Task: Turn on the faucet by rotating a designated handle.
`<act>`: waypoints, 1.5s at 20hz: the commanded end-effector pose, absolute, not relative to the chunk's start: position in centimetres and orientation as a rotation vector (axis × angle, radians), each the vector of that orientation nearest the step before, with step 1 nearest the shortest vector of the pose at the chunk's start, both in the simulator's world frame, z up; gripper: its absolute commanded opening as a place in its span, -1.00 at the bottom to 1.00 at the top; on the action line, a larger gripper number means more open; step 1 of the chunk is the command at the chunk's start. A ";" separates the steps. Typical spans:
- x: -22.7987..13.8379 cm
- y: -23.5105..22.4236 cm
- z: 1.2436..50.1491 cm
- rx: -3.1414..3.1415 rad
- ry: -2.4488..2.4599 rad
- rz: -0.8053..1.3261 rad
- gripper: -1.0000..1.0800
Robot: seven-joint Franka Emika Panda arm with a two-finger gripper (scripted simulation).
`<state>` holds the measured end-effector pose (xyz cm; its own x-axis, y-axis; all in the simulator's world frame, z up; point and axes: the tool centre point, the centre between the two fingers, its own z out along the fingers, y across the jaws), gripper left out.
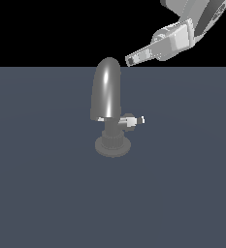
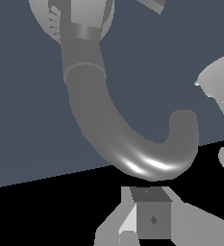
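You are looking at a wide, flat, dark blue-grey surface (image 1: 37, 193) that fills the lower part of the exterior view, with black above it.

Your arm (image 1: 192, 19) enters from the upper corner on the exterior view's right and slopes down toward the middle, its white and grey wrist links tilted so the end points down and toward the exterior view's left.

The faucet (image 1: 106, 94) stands upright near the middle of the surface: a glossy grey, round-topped spout on a short neck above a round ribbed base (image 1: 113, 145). In the wrist view the same spout (image 2: 132, 144) shows as a curved hook-shaped tube seen from above, with a bright highlight on its bend.

The pincer (image 1: 130, 60) hangs just beside the top of the spout, on the exterior view's right, a little above the spout's rounded crown and apart from it. It has hold of nothing. In the wrist view only a grey block of it (image 2: 149, 216) shows at the edge, and you cannot tell from either view how far apart its fingers stand.

The handle (image 1: 130, 121) sticks out sideways from the faucet's neck toward the exterior view's right, a stubby grey knob with a short white-tipped lever, well below the pincer and untouched.
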<state>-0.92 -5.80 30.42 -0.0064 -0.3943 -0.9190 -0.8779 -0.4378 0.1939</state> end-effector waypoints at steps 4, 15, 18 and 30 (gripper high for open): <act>-0.3 -6.9 26.9 -1.618 1.402 1.539 -1.00; -1.1 -8.4 19.9 -1.180 1.544 1.683 -1.00; -1.4 -8.5 18.7 -1.102 1.564 1.703 -1.00; -1.9 -8.5 17.6 -1.031 1.580 1.719 -1.00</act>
